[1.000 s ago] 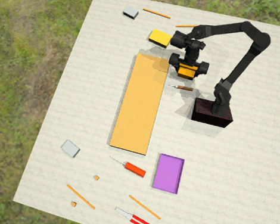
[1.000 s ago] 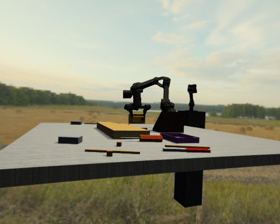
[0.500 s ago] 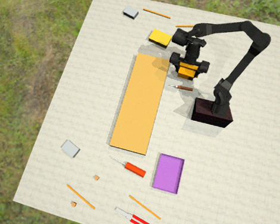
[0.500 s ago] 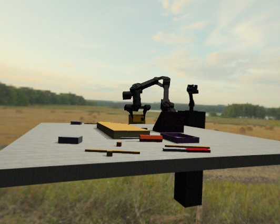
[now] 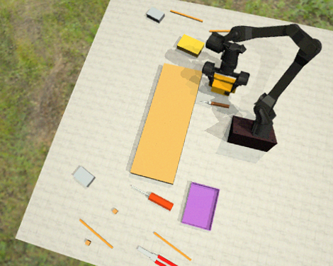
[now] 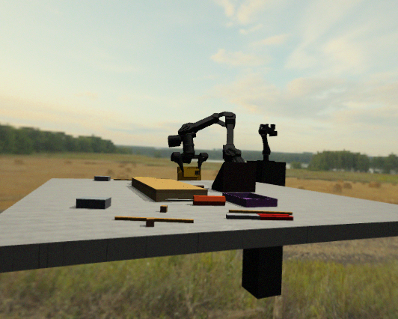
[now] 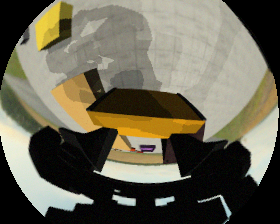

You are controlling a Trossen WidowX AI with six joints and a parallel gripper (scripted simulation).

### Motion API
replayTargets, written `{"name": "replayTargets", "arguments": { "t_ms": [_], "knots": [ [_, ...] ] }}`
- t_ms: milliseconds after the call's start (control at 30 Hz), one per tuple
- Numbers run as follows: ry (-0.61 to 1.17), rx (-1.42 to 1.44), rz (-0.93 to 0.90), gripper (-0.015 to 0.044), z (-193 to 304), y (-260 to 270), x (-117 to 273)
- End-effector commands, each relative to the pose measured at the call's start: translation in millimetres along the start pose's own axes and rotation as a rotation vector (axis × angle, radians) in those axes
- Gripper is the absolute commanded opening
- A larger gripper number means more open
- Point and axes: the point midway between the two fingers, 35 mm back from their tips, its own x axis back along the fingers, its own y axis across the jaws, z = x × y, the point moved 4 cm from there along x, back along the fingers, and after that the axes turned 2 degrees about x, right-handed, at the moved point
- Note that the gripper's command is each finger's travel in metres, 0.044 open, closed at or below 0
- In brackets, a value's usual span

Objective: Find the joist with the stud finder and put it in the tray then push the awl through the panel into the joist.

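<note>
The stud finder (image 5: 223, 85) (image 6: 189, 173) (image 7: 145, 121) is a yellow-orange box with a dark face. My gripper (image 5: 224, 83) (image 6: 191, 170) is shut on it, one finger on each side. It hangs beside the far end of the orange floor panel (image 5: 167, 124) (image 6: 164, 185) (image 7: 70, 95), on the robot's side, and looks a little above the table. The awl (image 5: 219, 104), with a brown handle and thin metal tip, lies between panel and robot base, its tip towards the panel. The purple tray (image 5: 200, 205) (image 6: 258, 204) (image 7: 147, 148) stands empty past the panel's near end. The joist is hidden.
A yellow block (image 5: 190, 44) (image 7: 50, 27) lies beyond the panel's far end. A red-handled screwdriver (image 5: 161, 201) (image 6: 209, 201) lies between panel and tray. Red-handled pliers (image 5: 166, 264), two grey blocks (image 5: 155, 14) (image 5: 83, 176), orange sticks and small cubes lie around.
</note>
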Motion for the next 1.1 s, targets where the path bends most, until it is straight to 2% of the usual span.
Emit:
{"name": "replayTargets", "arguments": {
  "t_ms": [0,1067],
  "knots": [
    [0.025,0.004,-0.007,0.0,-1.9,2.1,2.0],
    [0.211,0.01,-0.013,0.0,-14.3,1.6,0.9]
  ]
}}
